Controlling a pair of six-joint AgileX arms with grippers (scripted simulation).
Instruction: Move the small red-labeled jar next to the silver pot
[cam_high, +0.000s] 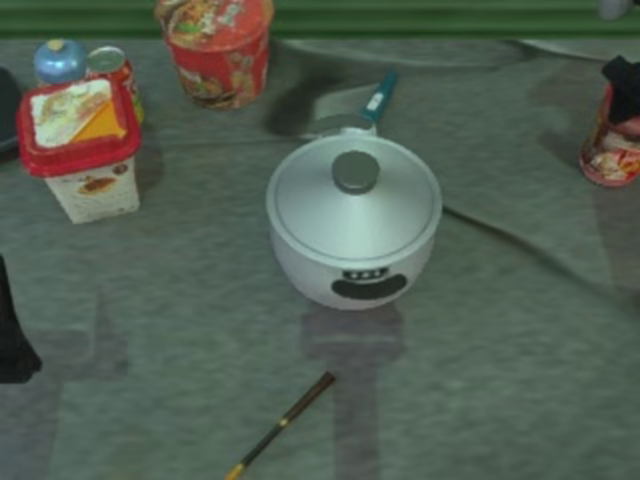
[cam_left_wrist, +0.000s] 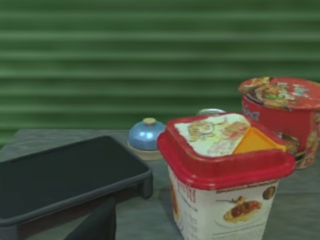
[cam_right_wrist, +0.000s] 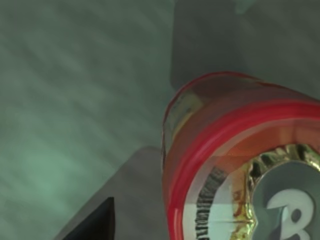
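Observation:
The small red-labeled jar (cam_high: 610, 150) stands at the table's far right edge, well to the right of the silver pot (cam_high: 353, 218), which sits in the middle with its lid on and its teal-tipped handle (cam_high: 379, 97) pointing to the back. My right gripper (cam_high: 624, 82) hangs over the jar's top. In the right wrist view the jar (cam_right_wrist: 235, 150) fills the lower right of the frame, and one dark fingertip (cam_right_wrist: 98, 224) stands apart from its side, so the gripper is open. My left gripper (cam_high: 12, 345) is parked at the left edge, open.
A square white tub with a red lid (cam_high: 80, 150), a blue bell (cam_high: 58, 60), a can (cam_high: 112, 66) and a large red noodle cup (cam_high: 217, 45) crowd the back left. A black tray (cam_left_wrist: 60, 175) lies beside the tub. A dark stick (cam_high: 285, 420) lies in front of the pot.

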